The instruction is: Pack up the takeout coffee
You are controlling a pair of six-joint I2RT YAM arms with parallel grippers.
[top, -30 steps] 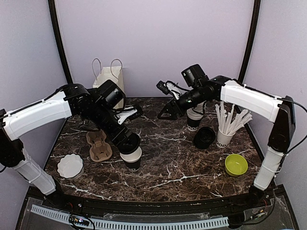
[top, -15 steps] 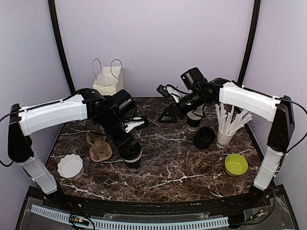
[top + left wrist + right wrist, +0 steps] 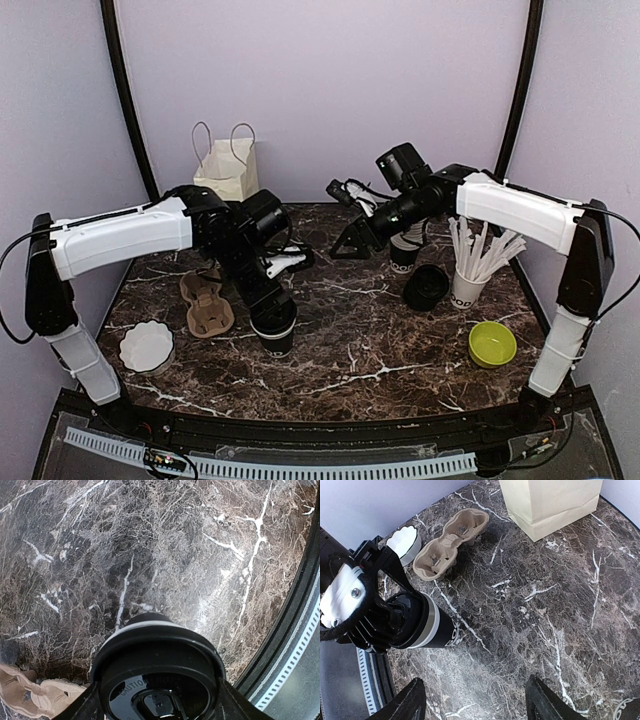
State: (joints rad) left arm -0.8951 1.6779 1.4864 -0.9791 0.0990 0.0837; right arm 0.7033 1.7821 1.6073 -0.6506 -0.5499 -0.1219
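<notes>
Cup (image 3: 278, 340) w/ lid (image 3: 160, 680) gripped by L claw (image 3: 271, 320), R claw (image 3: 477, 705) open.

Even, fairly bright light falls from above onto the table (image 3: 400, 340). Shadows on it are soft and short, and its marble shows only a dull sheen. In the left wrist view, the lid (image 3: 157, 680) of the cup (image 3: 145, 626) is close and slightly soft, with a glossy highlight. The table beyond the lid is sharp, with a pale glare patch to the lid's right. The right wrist view is crisp, and the bag (image 3: 550, 505) is brightly lit.
</notes>
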